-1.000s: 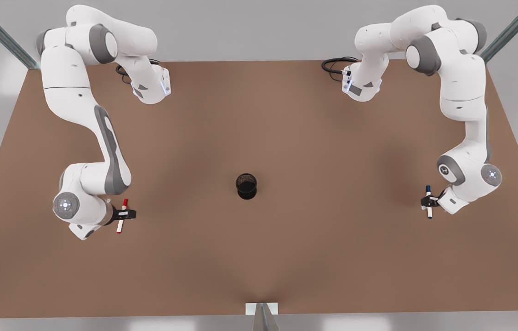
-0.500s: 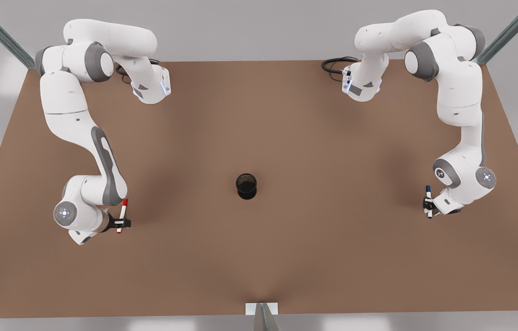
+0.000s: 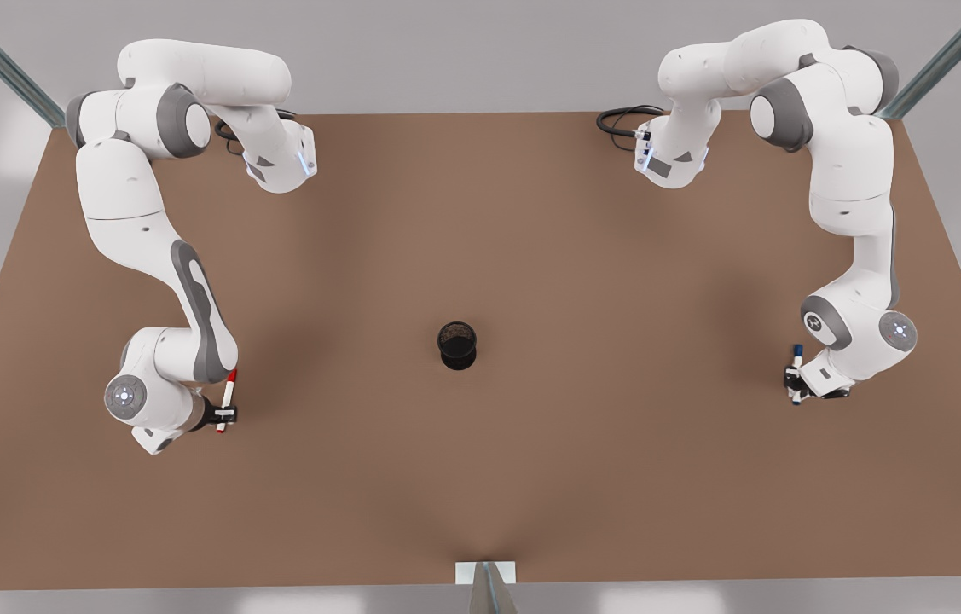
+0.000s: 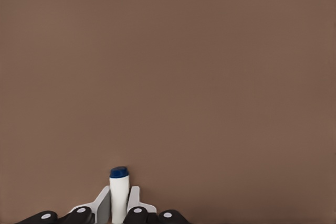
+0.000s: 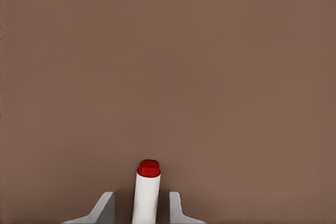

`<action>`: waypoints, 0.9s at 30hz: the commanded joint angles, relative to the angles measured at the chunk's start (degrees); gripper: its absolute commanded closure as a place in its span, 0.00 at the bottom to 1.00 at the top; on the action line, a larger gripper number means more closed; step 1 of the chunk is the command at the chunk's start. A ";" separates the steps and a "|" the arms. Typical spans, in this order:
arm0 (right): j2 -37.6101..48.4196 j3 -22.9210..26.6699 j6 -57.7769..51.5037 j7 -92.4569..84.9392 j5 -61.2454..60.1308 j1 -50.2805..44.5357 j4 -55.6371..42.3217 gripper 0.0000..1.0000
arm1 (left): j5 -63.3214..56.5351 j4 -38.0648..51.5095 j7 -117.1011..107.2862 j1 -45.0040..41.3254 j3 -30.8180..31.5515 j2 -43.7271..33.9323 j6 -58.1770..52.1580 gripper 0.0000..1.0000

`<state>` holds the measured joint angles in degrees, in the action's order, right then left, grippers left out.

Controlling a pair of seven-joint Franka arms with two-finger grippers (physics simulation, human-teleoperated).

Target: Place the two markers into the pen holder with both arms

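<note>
Left gripper (image 3: 796, 381), on the front view's right, grips the blue marker (image 4: 119, 192) tightly at mid-barrel. Right gripper (image 3: 222, 414), on the front view's left, straddles the red marker (image 5: 147, 190), fingers (image 5: 103, 206) standing off the barrel, so it isn't pinched. The pen holder (image 3: 457, 344) stands on the table (image 3: 480, 213) between them, well apart from both; each marker must travel inward.

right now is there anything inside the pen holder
No marker stands in the pen holder; its dark bottom is unreadable. The red marker is at the right gripper, the blue marker in the left gripper.
</note>
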<state>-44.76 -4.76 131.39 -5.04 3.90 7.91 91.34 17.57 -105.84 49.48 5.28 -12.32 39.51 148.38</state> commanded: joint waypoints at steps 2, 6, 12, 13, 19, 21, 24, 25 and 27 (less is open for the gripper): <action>-0.15 0.01 0.09 -2.61 -0.04 0.00 -0.02 0.51 | 2.02 0.19 2.99 -0.01 0.01 -0.04 -0.19 0.79; -0.15 -0.07 0.09 -2.61 -0.04 0.09 -0.02 0.58 | 1.32 6.42 0.36 -0.44 0.72 -0.66 -7.20 0.79; -0.15 -0.08 0.09 -2.52 -0.04 0.00 -0.02 0.72 | 14.06 16.54 -15.20 -8.97 1.68 -9.79 -27.61 0.79; -0.15 -0.08 0.00 -2.52 -0.04 -0.26 -0.11 0.72 | 16.52 16.63 -16.78 -10.55 1.68 -11.73 -29.37 0.79; 4.68 -3.24 -1.49 -2.96 -0.04 -0.44 -1.25 0.73 | 24.88 22.69 -44.12 -31.11 3.27 -10.06 -15.49 0.79; 7.23 -3.85 -2.19 -3.05 -0.04 -0.79 -1.78 0.72 | 28.30 22.51 -43.50 -35.69 3.27 -9.98 -11.62 0.79; 10.92 -5.52 -5.52 -2.70 0.05 -0.88 -2.13 0.72 | 33.84 21.81 -42.01 -40.52 6.78 -7.96 1.20 0.79; 12.50 -6.49 -6.15 -2.61 -0.04 -0.79 -2.13 0.73 | 35.24 21.20 -41.92 -42.36 6.78 -7.60 3.75 0.79; 14.35 -7.11 -7.56 -2.61 -0.03 -0.79 -2.31 0.72 | 35.69 21.28 -41.57 -45.71 6.96 -5.94 12.19 0.79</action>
<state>-30.89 -11.58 127.16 -7.89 3.54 7.08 89.16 49.64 -84.37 23.65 -39.68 -5.34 33.44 146.33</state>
